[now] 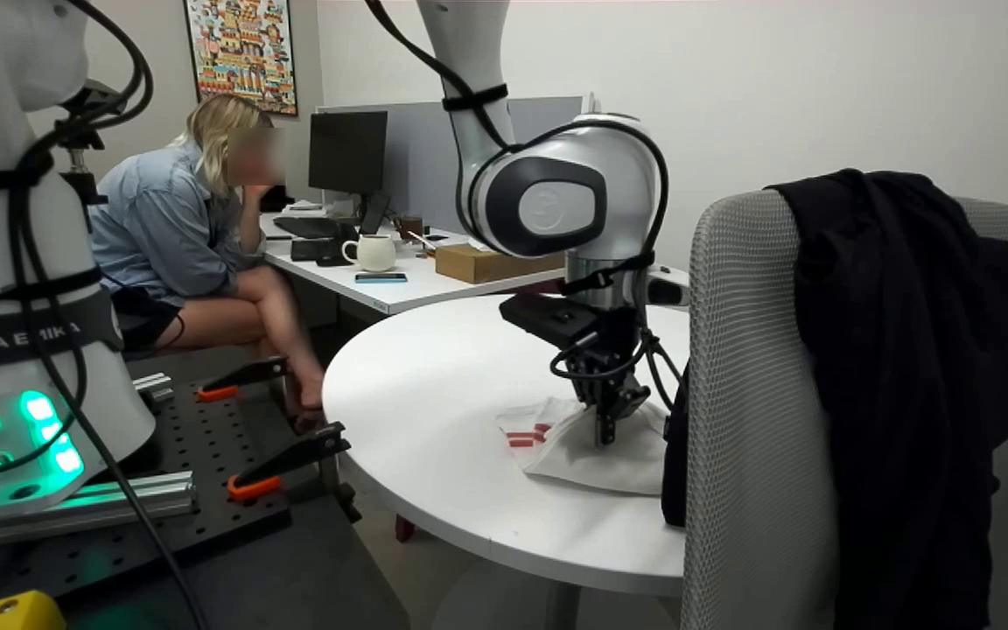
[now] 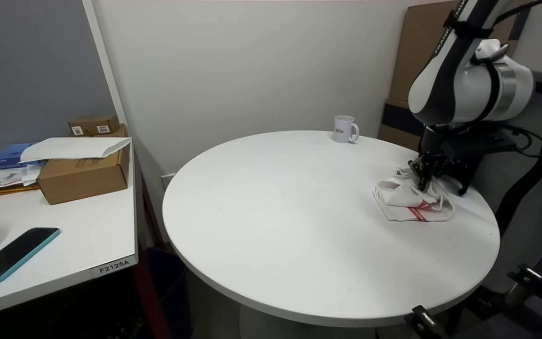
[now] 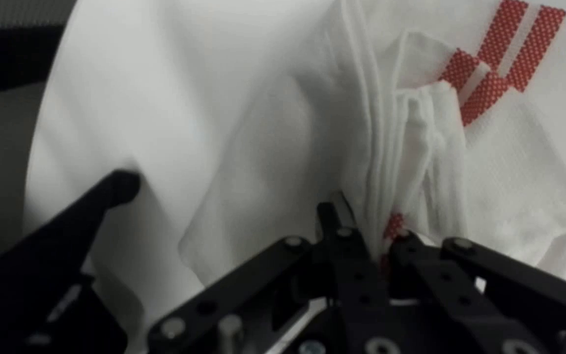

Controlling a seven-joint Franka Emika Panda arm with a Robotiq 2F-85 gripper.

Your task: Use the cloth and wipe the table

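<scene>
A white cloth with red stripes point(image 1: 556, 464) lies bunched and partly folded on the round white table point(image 1: 416, 411), near the chair side. It shows in both exterior views point(image 2: 393, 197) and fills much of the wrist view point(image 3: 273, 167). My gripper point(image 1: 606, 429) points down into the cloth, low over the table point(image 2: 271, 221). In the wrist view the fingers point(image 3: 372, 223) are closed around upright folds of cloth, with a bit of red stripe between them. The right fingertip is hidden by cloth. The cloth's striped end spreads flat beside the grip.
A white mug point(image 2: 344, 129) stands at the table's far edge by the wall. A grey chair point(image 1: 758, 420) with a dark garment point(image 1: 898, 350) stands against the table beside the gripper. A black part point(image 3: 86, 211) reaches over the table edge. A desk with a cardboard box point(image 2: 85, 176) stands alongside.
</scene>
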